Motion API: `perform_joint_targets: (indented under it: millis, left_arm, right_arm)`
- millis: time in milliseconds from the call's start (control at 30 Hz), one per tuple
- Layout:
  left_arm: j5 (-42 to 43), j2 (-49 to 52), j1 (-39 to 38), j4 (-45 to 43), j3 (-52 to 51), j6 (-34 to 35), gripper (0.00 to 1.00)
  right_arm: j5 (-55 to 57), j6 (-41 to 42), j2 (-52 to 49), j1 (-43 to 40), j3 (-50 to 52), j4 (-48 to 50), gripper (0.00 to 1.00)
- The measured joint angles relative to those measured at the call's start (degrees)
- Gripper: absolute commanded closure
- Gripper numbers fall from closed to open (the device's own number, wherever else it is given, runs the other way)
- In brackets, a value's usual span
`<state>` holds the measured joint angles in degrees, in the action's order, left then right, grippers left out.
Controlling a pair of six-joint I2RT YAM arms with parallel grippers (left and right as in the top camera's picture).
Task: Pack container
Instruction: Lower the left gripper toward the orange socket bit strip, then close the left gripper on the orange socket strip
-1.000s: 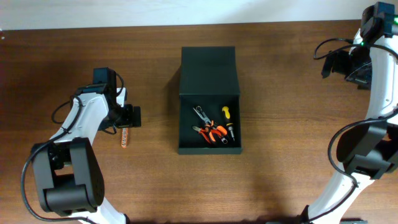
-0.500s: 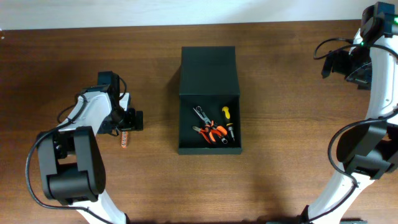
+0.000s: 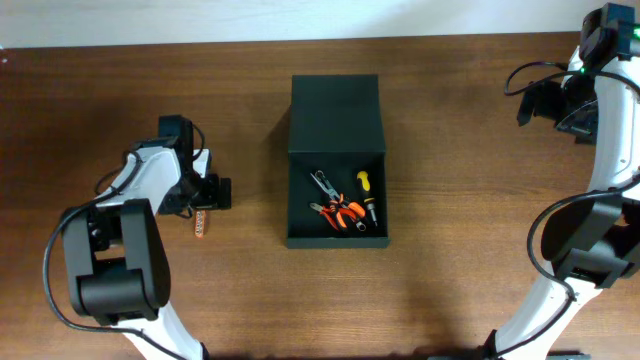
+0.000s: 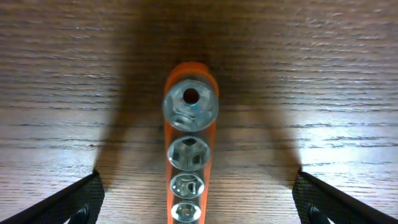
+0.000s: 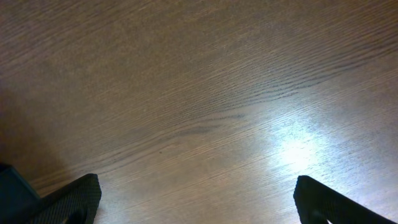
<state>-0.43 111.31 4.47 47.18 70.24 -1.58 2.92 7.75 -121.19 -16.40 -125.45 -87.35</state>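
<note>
In container (image 3: pixel 336 115): pliers (image 3: pixel 338 212), screwdriver (image 3: pixel 367 197); socket rail (image 4: pixel 189 155) left outside; L gripper (image 3: pixel 210 192) jaws wide above it; R gripper (image 5: pixel 198 205) wide, empty.

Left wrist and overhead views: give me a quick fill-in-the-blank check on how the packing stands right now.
The left gripper, over the orange rail of silver sockets, has its jaws ____.
The yellow-handled screwdriver lies ____ the dark green-black matte square container.
The container's hinged flap lid is ____.
Missing words: open; inside; open.
</note>
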Motion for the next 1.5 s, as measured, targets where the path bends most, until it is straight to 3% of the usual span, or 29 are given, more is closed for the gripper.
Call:
perform_joint_targets:
  millis: [267,500,600,700,1067,1167,1267,1500]
  left_arm:
    - [0.07,0.04,0.0,0.07,0.0,-0.17,0.0]
    - [0.04,0.04,0.0,0.7,0.0,-0.79,0.36]
    - [0.07,0.04,0.0,0.76,0.0,-0.76,0.43]
    - [0.07,0.04,0.0,0.76,0.0,-0.85,0.56]
    - [0.07,0.09,0.0,0.7,0.0,-0.83,0.73]
    - [0.07,0.09,0.02,0.52,0.0,-0.66,0.89]
    - [0.11,0.09,0.0,0.46,0.0,-0.87,0.96]
    - [0.13,0.09,0.0,0.44,0.04,-0.83,0.98]
  right_arm:
    - [0.0,0.02,0.0,0.0,0.0,0.0,0.01]
    - [0.0,0.02,0.0,0.0,0.0,0.0,0.01]
    - [0.0,0.02,0.0,0.0,0.0,0.0,0.01]
    - [0.0,0.0,0.0,0.0,0.0,0.0,0.01]
    - [0.0,0.02,0.0,0.0,0.0,0.0,0.01]
    - [0.0,0.0,0.0,0.0,0.0,0.0,0.01]
    - [0.0,0.0,0.0,0.0,0.0,0.0,0.01]
    - [0.0,0.0,0.0,0.0,0.0,0.0,0.01]
